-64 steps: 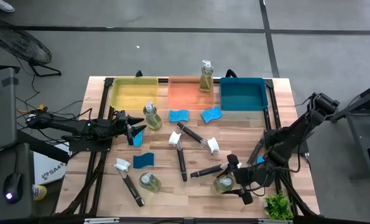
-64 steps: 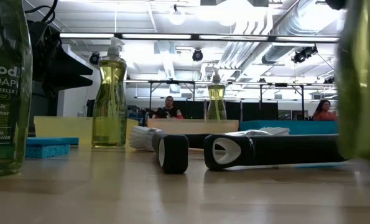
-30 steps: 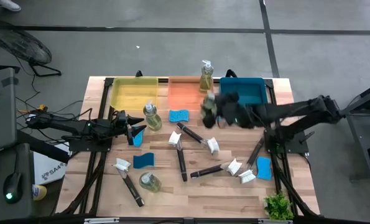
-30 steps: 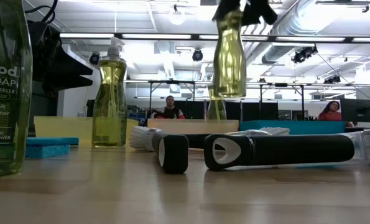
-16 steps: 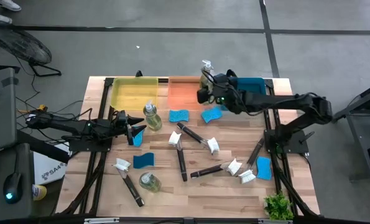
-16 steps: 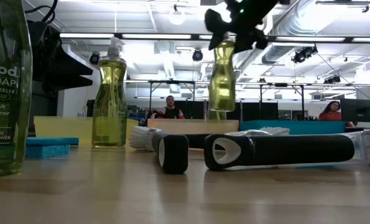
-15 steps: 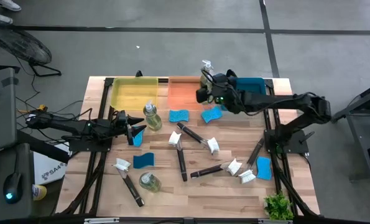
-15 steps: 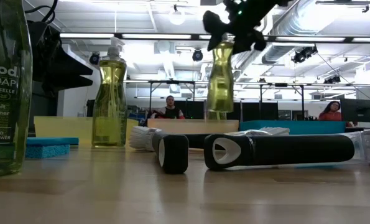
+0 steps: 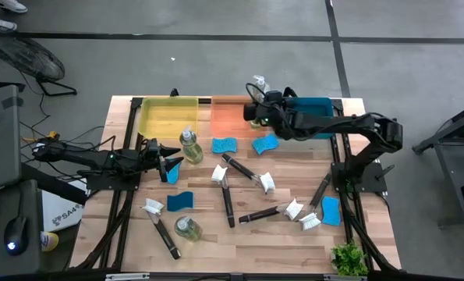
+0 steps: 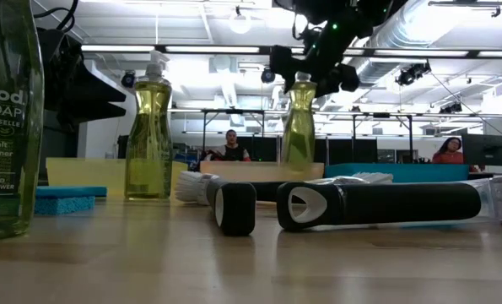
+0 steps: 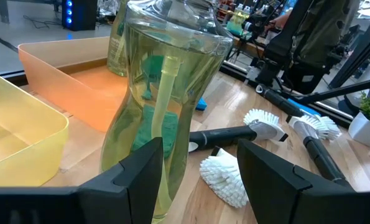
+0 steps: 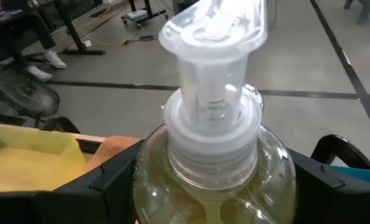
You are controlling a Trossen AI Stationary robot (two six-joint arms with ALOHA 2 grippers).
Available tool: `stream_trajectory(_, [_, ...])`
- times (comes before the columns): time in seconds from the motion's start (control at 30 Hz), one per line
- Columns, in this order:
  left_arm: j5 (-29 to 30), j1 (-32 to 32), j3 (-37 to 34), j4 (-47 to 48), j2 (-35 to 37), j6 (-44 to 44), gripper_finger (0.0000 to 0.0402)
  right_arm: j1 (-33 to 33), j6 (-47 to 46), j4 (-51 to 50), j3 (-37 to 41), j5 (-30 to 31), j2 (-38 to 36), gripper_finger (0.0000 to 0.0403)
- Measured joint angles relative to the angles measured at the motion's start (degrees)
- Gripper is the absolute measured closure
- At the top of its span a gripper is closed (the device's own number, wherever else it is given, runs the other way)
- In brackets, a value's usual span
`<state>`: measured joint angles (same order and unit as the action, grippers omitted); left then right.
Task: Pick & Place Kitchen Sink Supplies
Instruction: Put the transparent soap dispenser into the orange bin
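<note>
The right tool [image 9: 256, 111] is clenched around a clear pump bottle of yellowish soap [image 10: 299, 125], holding it upright just over the translucent orange tray [image 9: 225, 115] at the far side of the wooden tabletop [image 9: 239, 238]; to finish well it should lower the bottle level until its base is flat on the tray floor, clear of the soap bottle already standing there, before letting go. The left tool [image 9: 171, 160] is half open and empty, just short of a second clear soap bottle [image 11: 163, 93] standing on the tabletop just in front of the yellow tray [image 9: 168, 119]. Compared with a second ago, the carried bottle has travelled from above the tabletop to the orange tray and sits lower, while the left arm is unchanged.

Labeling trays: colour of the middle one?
Orange tray, clearest in the high view.
</note>
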<state>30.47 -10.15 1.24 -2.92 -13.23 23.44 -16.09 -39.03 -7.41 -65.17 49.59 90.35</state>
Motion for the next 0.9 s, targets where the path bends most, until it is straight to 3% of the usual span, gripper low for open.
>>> stream_trajectory(0.9, [0.0,0.0,0.0,0.0,0.0,0.0,0.0199,-0.9,-6.1,-2.2,0.4,3.0,3.9,0.0122])
